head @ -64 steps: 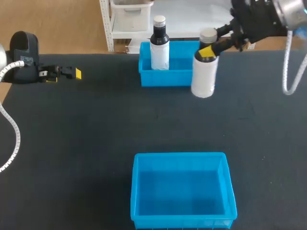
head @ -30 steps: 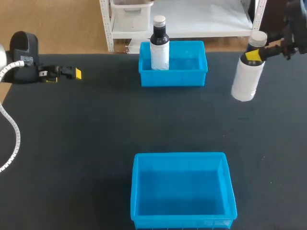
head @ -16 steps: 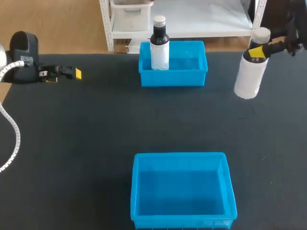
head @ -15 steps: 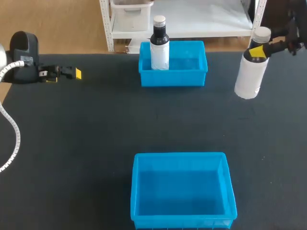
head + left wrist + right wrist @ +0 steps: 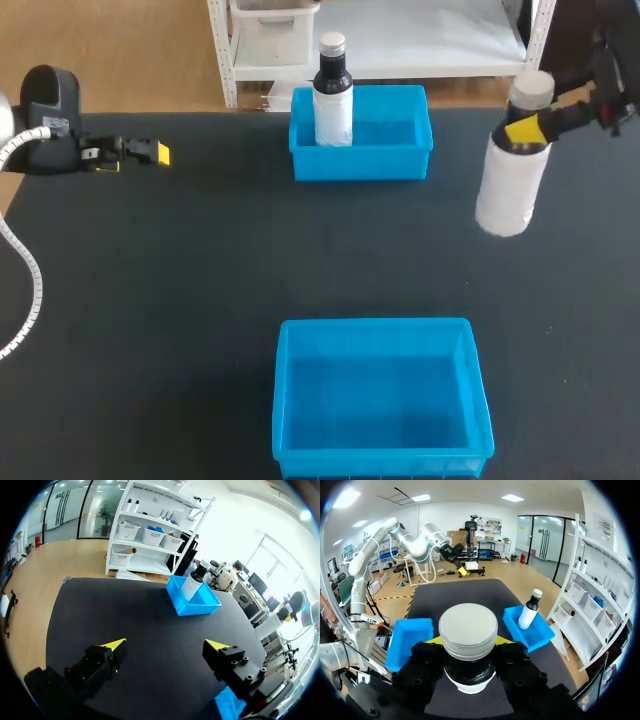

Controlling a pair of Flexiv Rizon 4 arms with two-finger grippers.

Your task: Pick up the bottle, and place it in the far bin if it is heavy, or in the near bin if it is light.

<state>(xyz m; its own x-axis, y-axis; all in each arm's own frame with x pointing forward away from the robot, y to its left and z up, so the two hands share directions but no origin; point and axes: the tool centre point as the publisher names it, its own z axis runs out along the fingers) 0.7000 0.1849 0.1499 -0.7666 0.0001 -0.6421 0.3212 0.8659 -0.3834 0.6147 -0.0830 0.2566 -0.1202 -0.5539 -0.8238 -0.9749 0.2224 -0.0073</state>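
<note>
A white bottle (image 5: 508, 180) with a black neck and a pale cap hangs a little tilted above the table, to the right of the far bin (image 5: 375, 162). My right gripper (image 5: 528, 127) is shut on its neck; in the right wrist view the cap (image 5: 468, 629) fills the space between the fingers of that gripper (image 5: 468, 645). The near bin (image 5: 380, 455) lies empty at the table's front. My left gripper (image 5: 152, 153) stays at the far left of the table, and in its own view the left gripper (image 5: 165, 646) stands open on nothing.
A second bottle (image 5: 333, 96), black-necked with a white label, stands upright in the left part of the far bin. Both blue bins also show ahead of the right gripper, the far bin (image 5: 541, 633) and the near bin (image 5: 406, 641).
The right gripper carried the bottle away from the far bin to the right, then came back slightly left and nearer the camera. The left arm has not moved.
</note>
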